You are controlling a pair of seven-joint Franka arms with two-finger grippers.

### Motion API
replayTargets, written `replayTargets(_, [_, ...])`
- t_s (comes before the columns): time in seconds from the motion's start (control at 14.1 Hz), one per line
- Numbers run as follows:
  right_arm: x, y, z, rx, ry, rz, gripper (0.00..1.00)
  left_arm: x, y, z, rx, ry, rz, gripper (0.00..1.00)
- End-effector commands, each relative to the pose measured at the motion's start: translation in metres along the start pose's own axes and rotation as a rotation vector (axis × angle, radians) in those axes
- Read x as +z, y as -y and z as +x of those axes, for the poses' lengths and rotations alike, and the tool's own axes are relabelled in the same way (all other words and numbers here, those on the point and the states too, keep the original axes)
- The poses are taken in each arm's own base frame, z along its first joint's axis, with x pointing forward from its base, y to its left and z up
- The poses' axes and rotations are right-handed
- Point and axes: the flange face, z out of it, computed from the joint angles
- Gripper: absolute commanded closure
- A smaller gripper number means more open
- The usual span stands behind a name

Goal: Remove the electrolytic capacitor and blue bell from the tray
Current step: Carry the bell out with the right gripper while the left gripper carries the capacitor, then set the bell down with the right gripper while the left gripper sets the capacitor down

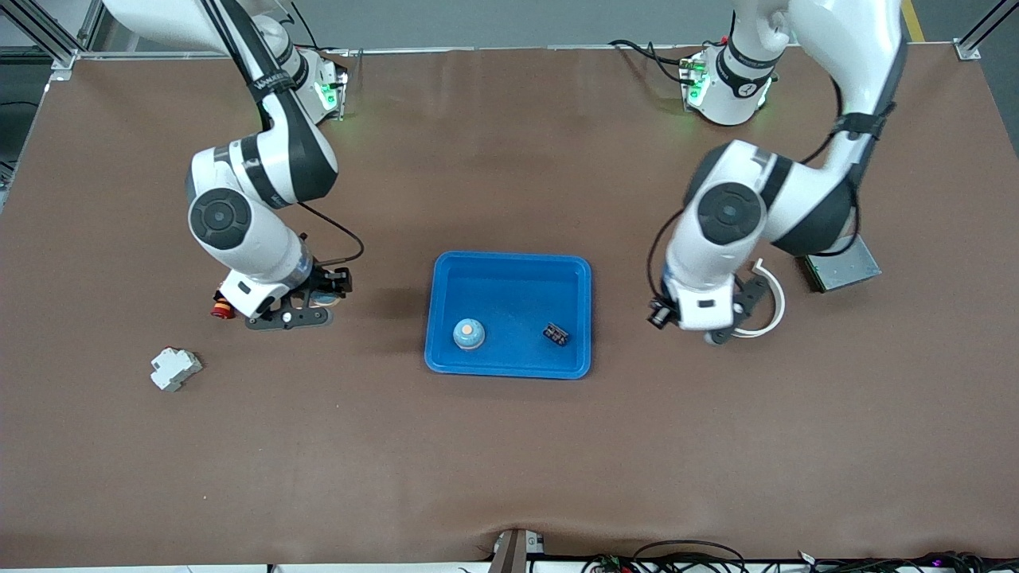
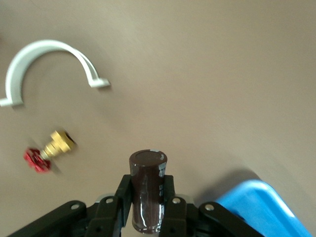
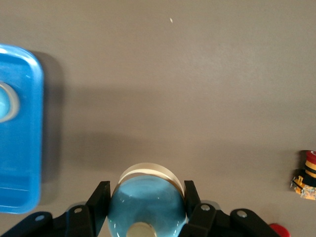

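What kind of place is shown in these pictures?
Probably a robotics lab or test bench. Two robot arms stand on one large brown table, a blue tray and small hardware parts such as a white clamp lie on it, and cables run along its edge.

Even, fairly bright overhead light covers the brown surface [image 1: 509, 461] in the front view, with only soft, short shadows. A dim shadow lies along the edge of the blue tray [image 1: 509, 314] at centre frame. Green indicator lights glow on both arm bases at the top. The left wrist view is motion-blurred: the white clamp [image 2: 49, 69] at upper left and the red-and-brass valve [image 2: 48, 150] smear. The right wrist view looks soft, with a broad shadow mid-frame.
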Motion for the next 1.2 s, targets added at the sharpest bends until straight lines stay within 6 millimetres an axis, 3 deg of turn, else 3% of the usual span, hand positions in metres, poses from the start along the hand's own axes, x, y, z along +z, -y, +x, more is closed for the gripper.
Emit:
replayTargets(0.0, [0.023,-0.026,-0.03,-0.042,-0.039,0.02,1.0,0.032,0.038,0.024,0.029,0.043,0.068,1.0])
replayTargets(0.21, [0.052,-0.065,-0.04,-0.084,-0.07,0.022,1.0,0.066,0.08,0.066,0.039,0.087,0.126,1.0])
replayTargets(0.35, [0.061,-0.089,-0.044,-0.11,-0.079,0.02,1.0,0.092,0.096,0.069,0.037,0.099,0.146,1.0])
replayTargets(0.57, [0.082,-0.118,-0.053,-0.12,-0.097,0.017,1.0,0.128,0.117,0.089,0.041,0.124,0.134,1.0])
replayTargets(0.85, [0.106,-0.121,-0.066,-0.114,-0.123,0.015,1.0,0.166,0.118,0.084,0.066,0.149,0.163,1.0])
replayTargets(1.13, [0.124,-0.13,-0.07,-0.092,-0.101,0.019,1.0,0.184,0.125,0.089,0.093,0.135,0.198,1.0])
